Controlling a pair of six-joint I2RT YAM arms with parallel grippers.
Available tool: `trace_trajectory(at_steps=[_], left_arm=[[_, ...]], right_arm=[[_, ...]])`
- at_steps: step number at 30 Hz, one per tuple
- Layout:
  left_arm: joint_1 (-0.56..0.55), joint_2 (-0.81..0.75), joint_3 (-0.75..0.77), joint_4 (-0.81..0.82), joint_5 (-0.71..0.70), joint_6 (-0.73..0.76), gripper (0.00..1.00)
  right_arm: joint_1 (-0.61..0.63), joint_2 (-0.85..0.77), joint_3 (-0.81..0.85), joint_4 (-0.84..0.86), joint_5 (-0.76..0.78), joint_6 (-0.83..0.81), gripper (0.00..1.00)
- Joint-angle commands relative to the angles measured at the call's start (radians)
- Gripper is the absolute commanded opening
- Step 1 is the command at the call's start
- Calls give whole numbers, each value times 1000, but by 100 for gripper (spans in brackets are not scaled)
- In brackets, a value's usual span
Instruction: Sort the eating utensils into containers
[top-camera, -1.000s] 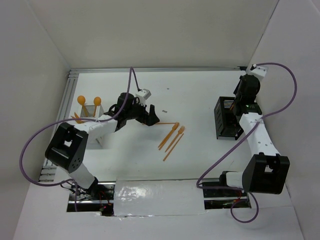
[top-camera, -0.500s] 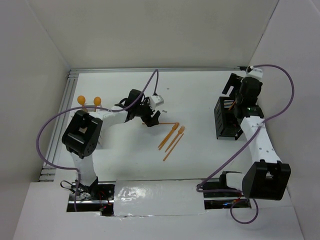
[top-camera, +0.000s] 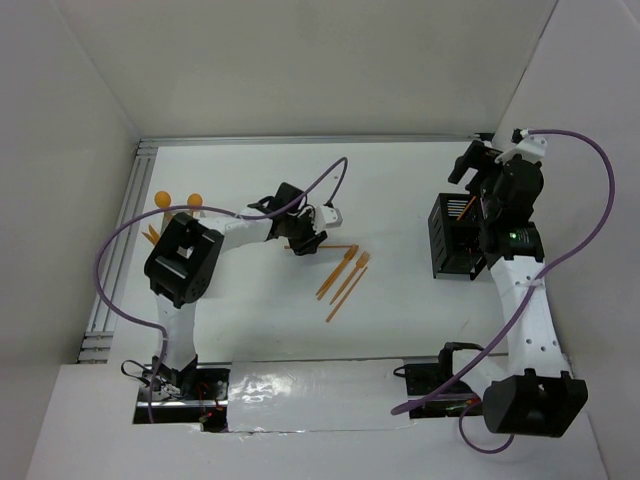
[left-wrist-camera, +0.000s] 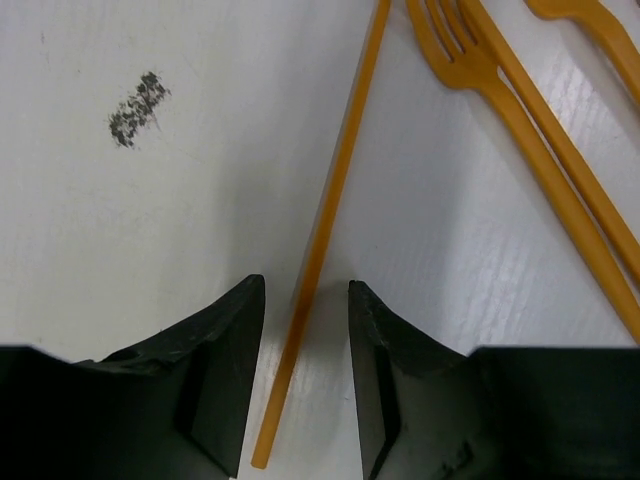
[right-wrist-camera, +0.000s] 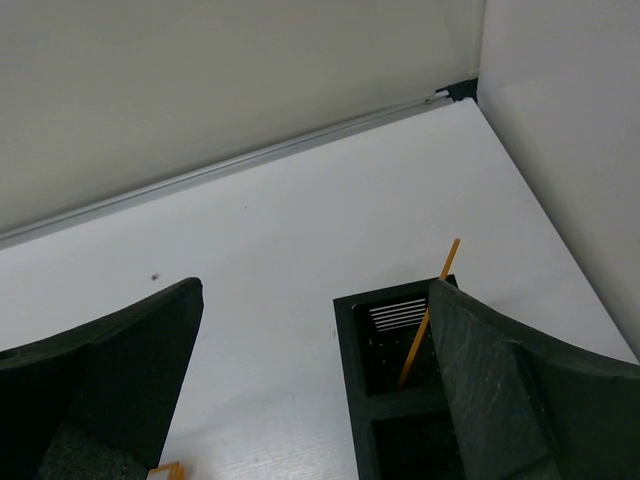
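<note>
Several orange eating utensils (top-camera: 345, 275) lie in the middle of the table. My left gripper (top-camera: 305, 242) is down over the near end of one thin straight utensil (left-wrist-camera: 322, 235). Its handle lies between my open fingers (left-wrist-camera: 225, 340) with a gap on each side. Two forks (left-wrist-camera: 455, 45) lie just beyond it. My right gripper (top-camera: 470, 165) hangs wide open above the black container (right-wrist-camera: 400, 410). One orange utensil (right-wrist-camera: 428, 318) stands tilted in that container's far compartment. The white container (top-camera: 175, 218) at the left holds two round-bowled spoons (top-camera: 163, 199).
White walls enclose the table on three sides, with a metal rail (top-camera: 300, 140) along the far edge and another on the left (top-camera: 115, 250). A dark smudge (left-wrist-camera: 135, 108) marks the tabletop beyond my left gripper. Purple cables loop from both arms.
My left gripper moved down to the utensils and narrowed its jaws round the straight one. My right gripper opened, let its utensil go into the black container and rose.
</note>
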Motion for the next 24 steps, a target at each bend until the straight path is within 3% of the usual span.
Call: trace_trajectory(at_steps=[1,9,15,19,24], left_arm=[[-5,75,39,-86,-33,45,51],[-9,180,126,-248,9,-21,31],[-5,137,71,-290,-40,-76,30],[17,117,69,-370,-20,-147,25],[11,106,50,-381,-98,-237,17]], right_arm=[[-5,-31,36,-27,-27,16,100],[-5,-71,-3,-36,-59,48,100],[-5,-101,-38,-27,-60,60,100],[-7,-104,-38,-17,-70,63,100],[-5,-121,-59,-7,-89,69,100]])
